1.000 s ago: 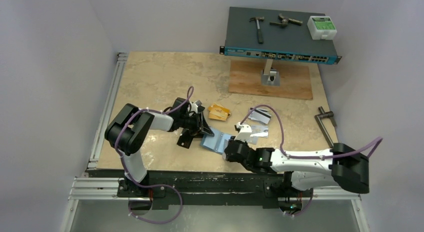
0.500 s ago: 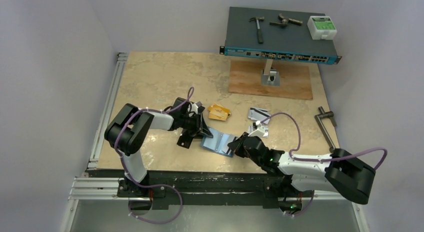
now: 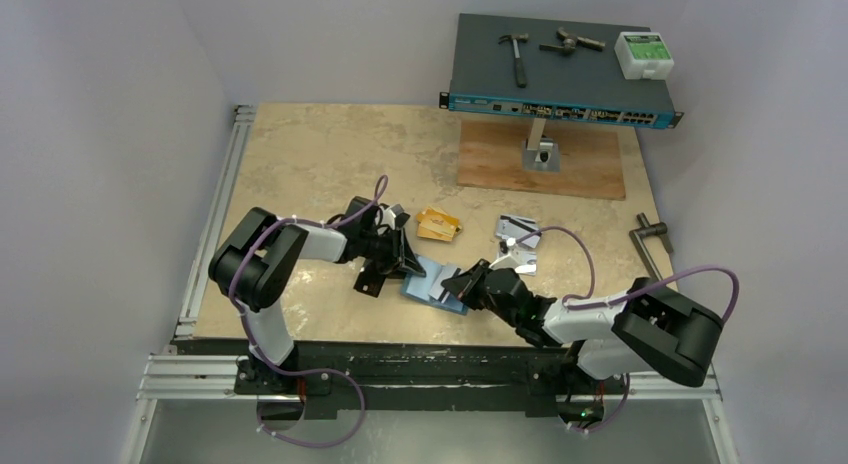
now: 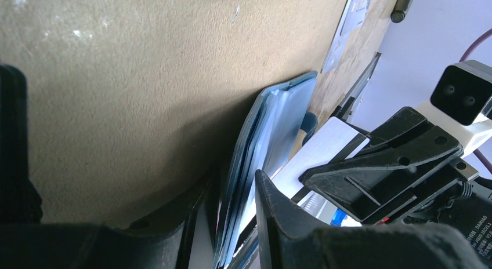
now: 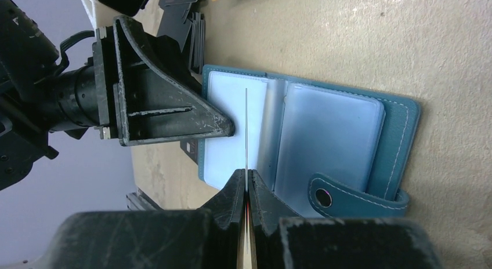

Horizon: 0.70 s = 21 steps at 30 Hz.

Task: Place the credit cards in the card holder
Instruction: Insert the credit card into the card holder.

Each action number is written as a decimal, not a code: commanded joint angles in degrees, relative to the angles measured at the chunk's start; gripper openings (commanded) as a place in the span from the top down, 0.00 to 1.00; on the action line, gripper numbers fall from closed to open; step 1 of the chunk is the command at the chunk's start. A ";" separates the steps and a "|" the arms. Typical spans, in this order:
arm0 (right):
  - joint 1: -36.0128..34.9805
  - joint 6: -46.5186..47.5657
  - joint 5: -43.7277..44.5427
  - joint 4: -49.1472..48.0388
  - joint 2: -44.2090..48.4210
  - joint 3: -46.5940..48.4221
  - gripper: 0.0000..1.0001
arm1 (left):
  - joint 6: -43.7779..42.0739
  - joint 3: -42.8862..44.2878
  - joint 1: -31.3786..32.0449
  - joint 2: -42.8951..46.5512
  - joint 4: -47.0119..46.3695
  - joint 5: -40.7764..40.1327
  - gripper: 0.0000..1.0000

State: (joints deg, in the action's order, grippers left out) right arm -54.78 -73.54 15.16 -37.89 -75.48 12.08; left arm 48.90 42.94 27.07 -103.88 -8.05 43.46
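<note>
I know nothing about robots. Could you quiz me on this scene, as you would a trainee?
1. True or false: the holder lies open on the table.
2. The left gripper grips the holder. The right gripper pinches: A) a card, B) the holder, C) nothing.
3. In the top view, what colour is the stack left of the silver cards?
Key: 1 true; 2 A; 3 orange.
</note>
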 commanded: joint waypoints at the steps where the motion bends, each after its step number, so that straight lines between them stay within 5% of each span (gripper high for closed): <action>1: 0.23 -1.11 -0.28 -2.79 -0.55 0.51 1.00 | 0.10 -0.74 0.12 2.49 -1.55 0.34 0.73; 21: 0.29 -3.00 0.67 -3.63 -0.02 -2.84 1.00 | -0.64 -0.74 0.16 2.45 -1.01 -0.41 0.74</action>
State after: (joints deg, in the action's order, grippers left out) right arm -54.70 -75.53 15.05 -38.44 -75.96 9.93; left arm 48.86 42.41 27.07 -103.46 -8.08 43.16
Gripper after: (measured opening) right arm 0.004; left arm 0.263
